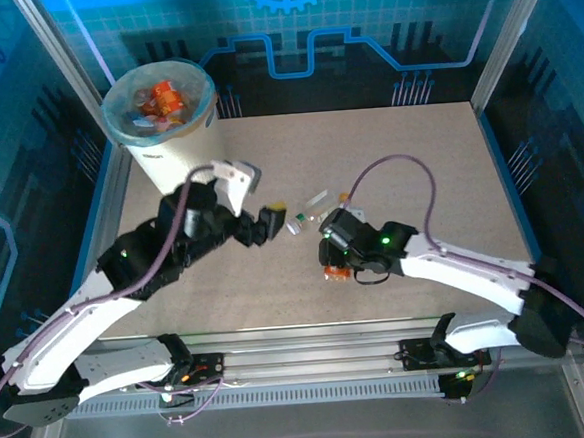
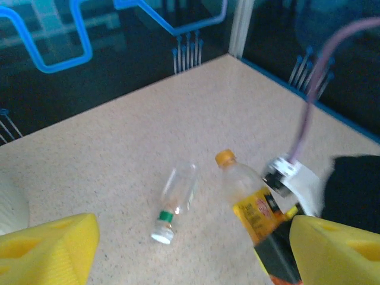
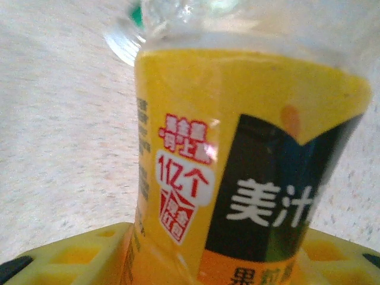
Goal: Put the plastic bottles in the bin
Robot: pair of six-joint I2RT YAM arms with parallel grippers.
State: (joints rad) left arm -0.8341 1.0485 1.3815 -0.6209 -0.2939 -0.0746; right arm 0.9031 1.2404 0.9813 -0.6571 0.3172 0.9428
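My right gripper (image 1: 331,238) is shut on a plastic bottle (image 3: 237,160) with a yellow and black label. Its yellow fingers (image 3: 65,261) press the lower body, and the orange cap (image 2: 225,158) points away. A clear bottle (image 2: 177,196) with a green ring and white cap lies on the table just left of it, also seen from above (image 1: 307,213). My left gripper (image 2: 190,261) hangs open over the table near these two, with nothing between its fingers (image 2: 47,249). The white bin (image 1: 159,113), lined with a pale bag, stands at the far left corner and holds several colourful items.
The speckled beige table (image 1: 418,160) is ringed by metal frame posts and blue-lit panels. My two arms meet near the table's middle, the left gripper (image 1: 264,224) only a short way from the right one.
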